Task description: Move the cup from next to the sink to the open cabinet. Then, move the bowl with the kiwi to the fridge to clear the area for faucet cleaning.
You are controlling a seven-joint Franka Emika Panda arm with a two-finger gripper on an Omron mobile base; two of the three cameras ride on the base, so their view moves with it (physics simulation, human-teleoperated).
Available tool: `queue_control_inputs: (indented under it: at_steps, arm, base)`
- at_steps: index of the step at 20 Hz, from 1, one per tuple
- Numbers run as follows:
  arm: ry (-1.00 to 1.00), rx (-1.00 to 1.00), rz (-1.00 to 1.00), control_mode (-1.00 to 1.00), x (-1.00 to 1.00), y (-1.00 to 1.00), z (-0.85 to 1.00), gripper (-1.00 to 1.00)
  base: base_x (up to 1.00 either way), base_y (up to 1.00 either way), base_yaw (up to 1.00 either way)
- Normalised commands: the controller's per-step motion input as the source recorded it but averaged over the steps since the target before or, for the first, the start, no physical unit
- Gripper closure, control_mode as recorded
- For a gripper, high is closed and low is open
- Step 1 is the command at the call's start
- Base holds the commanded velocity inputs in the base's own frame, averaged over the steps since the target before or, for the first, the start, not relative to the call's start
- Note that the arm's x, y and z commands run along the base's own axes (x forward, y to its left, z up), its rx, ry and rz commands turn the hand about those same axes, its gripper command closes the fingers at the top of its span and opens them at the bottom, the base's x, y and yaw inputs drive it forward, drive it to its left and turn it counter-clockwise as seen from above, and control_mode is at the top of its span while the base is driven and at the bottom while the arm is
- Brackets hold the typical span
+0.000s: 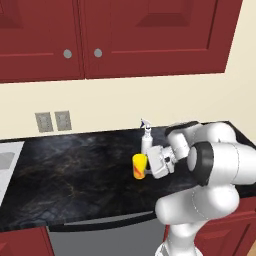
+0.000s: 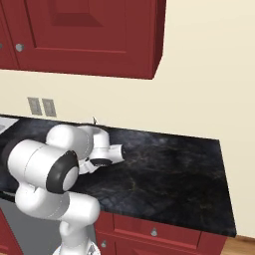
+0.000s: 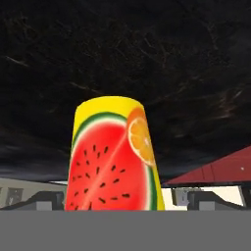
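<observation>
The yellow cup [image 1: 139, 166] with a watermelon and orange print stands upright on the black counter [image 1: 75, 175]. My gripper [image 1: 146, 168] reaches it from the right, level with its body. In the hand view the cup [image 3: 115, 157] sits between my two dark fingertips [image 3: 46, 200], and the gripper [image 3: 126, 202] is open with a gap on each side. A corner of the pale grey sink [image 1: 7, 161] shows at the counter's far left. The bowl, the kiwi, the fridge and the open cabinet are out of view.
A white spray bottle [image 1: 146, 138] stands just behind the cup, near the wall. Dark red wall cabinets [image 1: 100, 35] hang overhead with shut doors. Two outlets [image 1: 52, 121] sit on the wall. A grey appliance front [image 1: 100, 235] lies under the counter edge.
</observation>
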Motion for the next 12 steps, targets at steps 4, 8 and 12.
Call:
queue_control_inputs:
  at_steps: [4,8,12]
  arm:
    - [0.03,0.00,-0.06,-1.00,0.08,0.28,-0.05,1.00]
    - [0.05,0.00,-0.05,-1.00,0.21,0.23,-0.04,1.00]
    - [0.00,0.00,-0.01,-1.00,-0.05,0.00,0.00,1.00]
  base:
    - [0.00,0.00,0.00]
    - [0.00,0.00,0.00]
    - [0.00,0.00,0.00]
